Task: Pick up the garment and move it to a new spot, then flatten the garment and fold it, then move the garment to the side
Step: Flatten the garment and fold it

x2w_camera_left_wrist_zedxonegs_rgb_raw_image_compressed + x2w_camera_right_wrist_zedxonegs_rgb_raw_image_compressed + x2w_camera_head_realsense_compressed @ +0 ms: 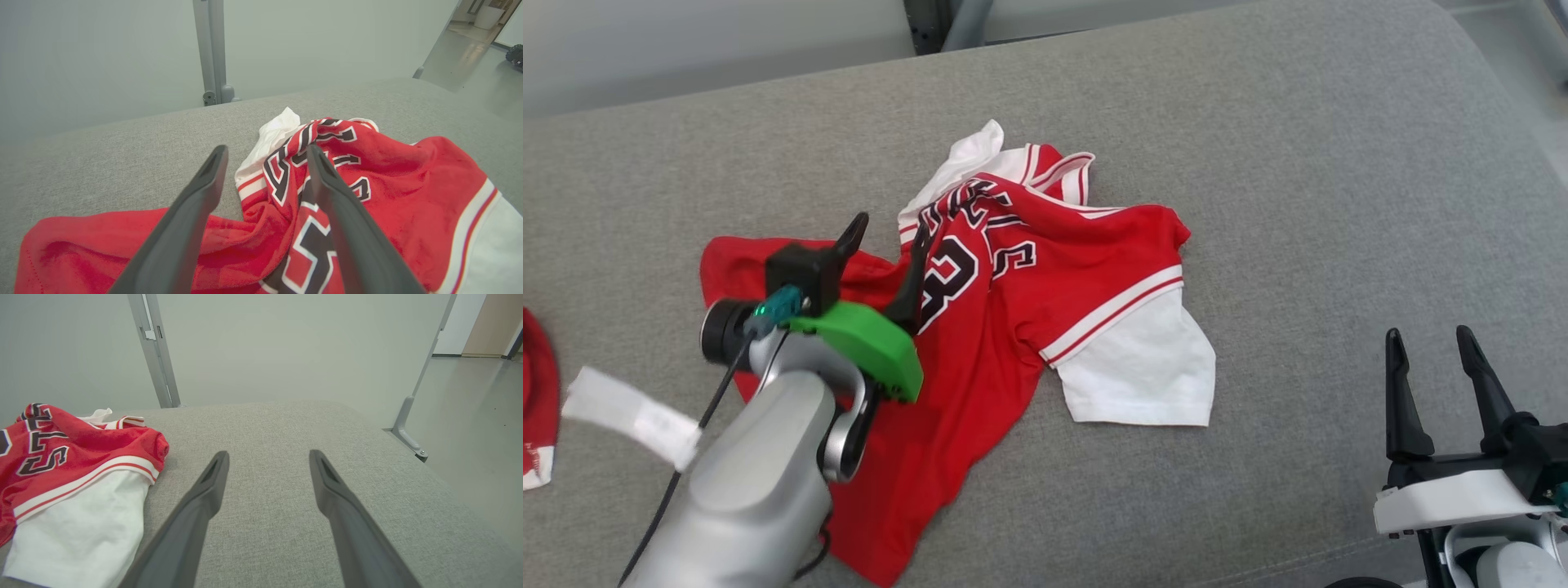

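Head view: the garment (1045,278), a red jersey with dark white-edged lettering, white sleeves and red-and-white striped trim, lies crumpled on the grey cushion (1298,163), left of centre. One white sleeve lies spread flat toward the robot's right. The left gripper (889,230) hangs over the jersey's left part, fingers spread, nothing between them. The right gripper (1429,335) is at the lower right, fingers apart, over bare cushion, well apart from the jersey. A second red cloth (535,384) shows at the left edge.

Left wrist view: the left gripper (266,149) is wide open. One finger lies across the lettering; contact cannot be judged. Folds bunch between the fingers. A grey post (212,49) stands behind the cushion.

Right wrist view: the right gripper (268,454) is wide open and holds nothing. The jersey (81,465) lies to the left. Bare floor (470,416) shows beyond the cushion edge.
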Available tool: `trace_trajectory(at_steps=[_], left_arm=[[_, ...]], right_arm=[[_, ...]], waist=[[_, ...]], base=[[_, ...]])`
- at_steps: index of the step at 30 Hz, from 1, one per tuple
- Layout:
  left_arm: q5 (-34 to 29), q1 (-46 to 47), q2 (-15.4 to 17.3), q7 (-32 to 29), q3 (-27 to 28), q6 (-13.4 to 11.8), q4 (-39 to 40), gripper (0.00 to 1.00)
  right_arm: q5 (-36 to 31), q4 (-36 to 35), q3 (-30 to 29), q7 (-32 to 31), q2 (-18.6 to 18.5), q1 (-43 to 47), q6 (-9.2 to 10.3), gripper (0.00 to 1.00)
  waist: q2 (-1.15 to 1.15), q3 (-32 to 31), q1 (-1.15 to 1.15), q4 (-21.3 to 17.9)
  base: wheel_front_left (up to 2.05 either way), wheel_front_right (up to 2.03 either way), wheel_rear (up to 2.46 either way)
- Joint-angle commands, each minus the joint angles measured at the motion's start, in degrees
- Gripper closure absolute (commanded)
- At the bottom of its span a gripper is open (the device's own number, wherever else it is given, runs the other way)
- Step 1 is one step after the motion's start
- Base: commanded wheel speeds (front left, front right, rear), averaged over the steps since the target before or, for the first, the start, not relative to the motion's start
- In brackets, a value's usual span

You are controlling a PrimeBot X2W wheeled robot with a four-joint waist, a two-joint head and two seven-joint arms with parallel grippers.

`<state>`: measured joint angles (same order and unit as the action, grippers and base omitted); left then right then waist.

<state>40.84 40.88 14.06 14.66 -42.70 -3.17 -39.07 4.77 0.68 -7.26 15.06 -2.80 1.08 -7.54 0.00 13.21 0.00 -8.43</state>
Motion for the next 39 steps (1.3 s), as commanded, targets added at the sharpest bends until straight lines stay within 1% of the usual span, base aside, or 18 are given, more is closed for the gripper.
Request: trace_trajectory(at_steps=[1,2,5,8,9,11,13,16,21,24,29,32,34,35,39], left_arm=[[-0.5,-4.3,1.9,0.4,1.0,-2.0,4.0,0.0],[-0.5,-4.3,1.9,0.4,1.0,-2.0,4.0,0.0],[-2.4,-14.1,4.9,0.5,4.1,-6.3,14.5,0.0],[-5.1,-24.6,6.7,0.5,7.7,-9.5,24.3,0.0],[-6.8,-27.6,7.5,0.5,8.3,-10.0,26.3,0.0],[-8.3,-33.0,6.6,0.5,11.3,-10.8,31.3,0.0],[-11.2,-37.7,6.1,0.5,13.7,-10.3,34.2,0.0],[-14.6,-43.8,4.6,0.5,17.1,-8.3,36.5,0.0],[-17.8,-50.7,1.9,0.5,23.3,-3.0,35.8,0.0],[-18.9,-52.8,0.3,0.5,27.8,0.3,34.5,0.0],[-21.5,-53.1,-2.2,0.5,34.9,5.4,32.5,0.0],[-22.8,-51.4,-3.8,0.5,37.8,7.6,32.1,0.0],[-23.8,-50.4,-4.7,0.5,39.1,8.5,31.9,0.0],[-24.6,-49.6,-5.7,0.5,40.4,9.2,31.6,0.0],[-25.7,-48.4,-7.0,0.5,41.8,10.1,31.0,0.0]], right_arm=[[-0.9,-0.8,-0.5,0.2,-0.2,0.8,0.09,0.0],[-0.9,-0.8,-0.5,0.2,-0.2,0.8,0.09,0.0],[-1.8,-1.5,-1.7,0.2,-0.2,1.6,0.1,0.0],[-2.6,-1.8,-2.9,0.2,-0.2,2.6,0.09,0.0],[-2.7,-1.7,-3.4,0.2,-0.1,3.1,0.09,0.0],[-3.3,-1.4,-3.9,0.2,-0.2,3.9,0.1,0.0],[-3.4,-1.0,-5.0,0.2,-0.2,4.8,0.1,0.0],[-3.4,-0.2,-6.4,0.2,-0.2,5.8,0.1,0.0],[-3.1,2.3,-7.6,0.2,-0.2,7.6,0.09,0.0],[-3.8,3.6,-7.8,0.2,-0.2,7.8,0.09,0.0],[-4.2,4.6,-6.1,0.2,-0.2,7.1,0.1,0.0],[-4.2,4.8,-5.2,0.2,-0.2,7.0,0.09,0.0],[-4.1,4.9,-4.8,0.2,-0.2,7.1,0.09,0.0],[-3.9,5.2,-4.2,0.2,-0.2,7.0,0.1,0.0],[-3.7,5.7,-3.3,0.2,-0.2,6.7,0.1,0.0]], waist=[[0.0,-3.6,0.0,3.6],[0.0,-3.6,0.0,3.6],[0.0,-5.8,0.0,5.7],[0.0,-7.3,0.0,8.5],[0.0,-7.8,0.0,9.5],[0.0,-8.6,0.0,11.4],[0.0,-9.5,0.0,13.3],[0.0,-10.8,0.0,15.5],[0.0,-13.2,0.0,17.2],[0.0,-13.9,0.0,17.5],[0.0,-14.2,0.0,16.8],[0.0,-13.8,0.0,16.5],[0.0,-13.7,0.0,16.2],[0.0,-13.6,0.0,15.6],[0.0,-13.5,0.0,14.4]], base=[[0.0,0.0,0.0],[0.0,0.0,0.0],[0.0,0.0,0.0],[0.0,0.0,0.0],[0.0,0.0,0.0],[0.0,0.0,0.0],[0.0,0.0,0.0],[0.0,0.0,0.0],[0.0,0.0,0.0],[0.0,0.0,0.0],[0.0,0.0,0.0],[0.0,0.0,0.0],[0.0,0.0,0.0],[0.0,0.0,0.0],[0.0,0.0,0.0]])
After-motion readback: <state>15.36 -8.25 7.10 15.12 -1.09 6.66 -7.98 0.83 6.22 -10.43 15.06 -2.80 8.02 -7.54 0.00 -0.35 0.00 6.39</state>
